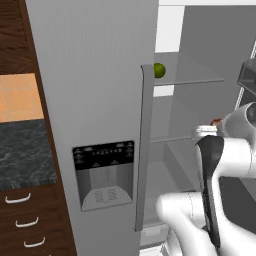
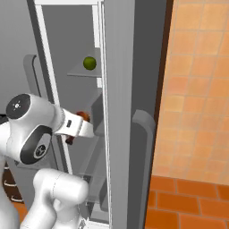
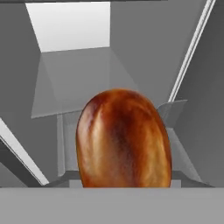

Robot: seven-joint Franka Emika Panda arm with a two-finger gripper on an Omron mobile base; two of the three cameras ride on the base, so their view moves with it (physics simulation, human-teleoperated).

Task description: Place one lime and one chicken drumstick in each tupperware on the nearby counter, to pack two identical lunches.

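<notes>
Open grey fridge (image 1: pixel 100 75) interior with shelves: pincer (image 2: pixel 77 129) reached inside and pinched on the chicken drumstick (image 3: pixel 123 139), whose plump end sits right at its tips, one lime (image 2: pixel 89 63) on the shelf above it, dark marbled tabletop (image 1: pixel 22 150) well off to its left.

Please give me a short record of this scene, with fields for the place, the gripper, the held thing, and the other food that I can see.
place: open fridge, arm reaching in beside a shelf
gripper: gripper closed on the chicken drumstick
held thing: reddish-brown drumstick, close in front of the hand camera, plump end showing
other food: one lime on the upper shelf, apart from the gripper
counter: dark counter left of the fridge
</notes>
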